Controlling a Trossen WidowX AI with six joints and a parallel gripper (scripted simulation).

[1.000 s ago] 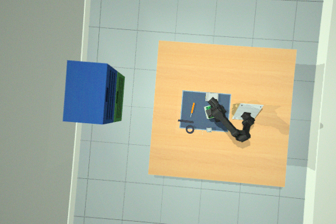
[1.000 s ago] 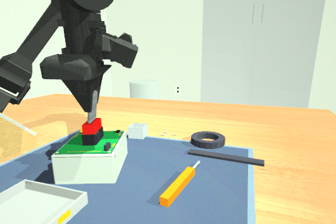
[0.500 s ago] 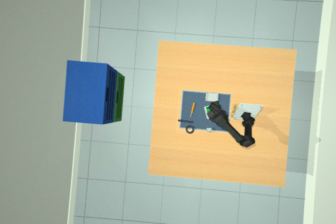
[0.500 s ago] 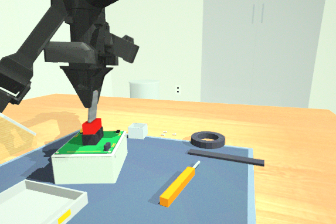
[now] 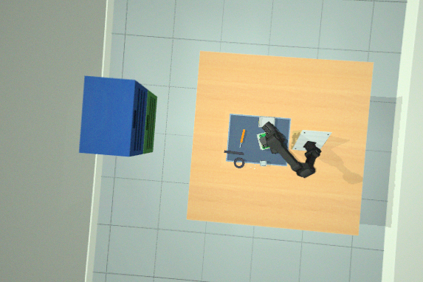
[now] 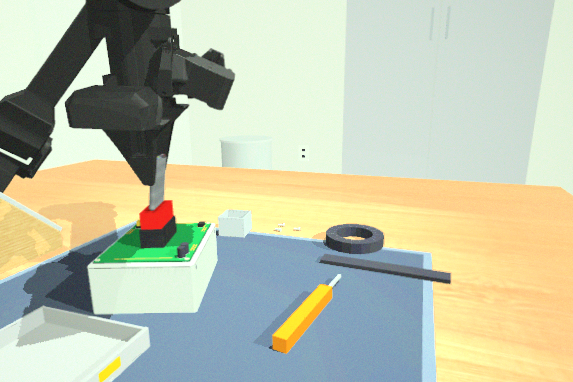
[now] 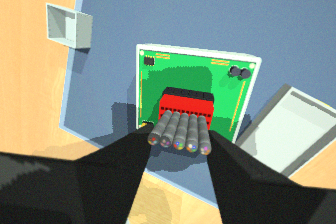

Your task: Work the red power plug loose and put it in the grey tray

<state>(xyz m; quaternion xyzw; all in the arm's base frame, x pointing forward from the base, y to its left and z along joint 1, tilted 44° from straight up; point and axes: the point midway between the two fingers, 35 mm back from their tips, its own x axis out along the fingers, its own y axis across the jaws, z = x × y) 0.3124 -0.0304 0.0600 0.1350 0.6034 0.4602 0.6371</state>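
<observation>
Gripper: the black fingers (image 6: 148, 165) were clenched on the grey cables, above the plug; a hold there could have slipped or twisted if the wires flexed.
Grey cables (image 6: 157, 187) (image 7: 180, 130): they rose from the plug, and hauling straight up would likely have strained them without freeing it.
Red plug (image 6: 156, 216) (image 7: 186, 106): it sat on the black socket, perhaps still seated; too hard a rock could have jammed it.
Black socket (image 6: 157, 234) (image 7: 188, 93): it stood on the circuit board (image 6: 126, 246) (image 7: 200, 75), which sideways force might have shifted.
Grey tray (image 5: 262, 119) (image 6: 140, 340) (image 7: 262, 117): it lay beside the board's block; a low carry could have clipped its wall.
</observation>
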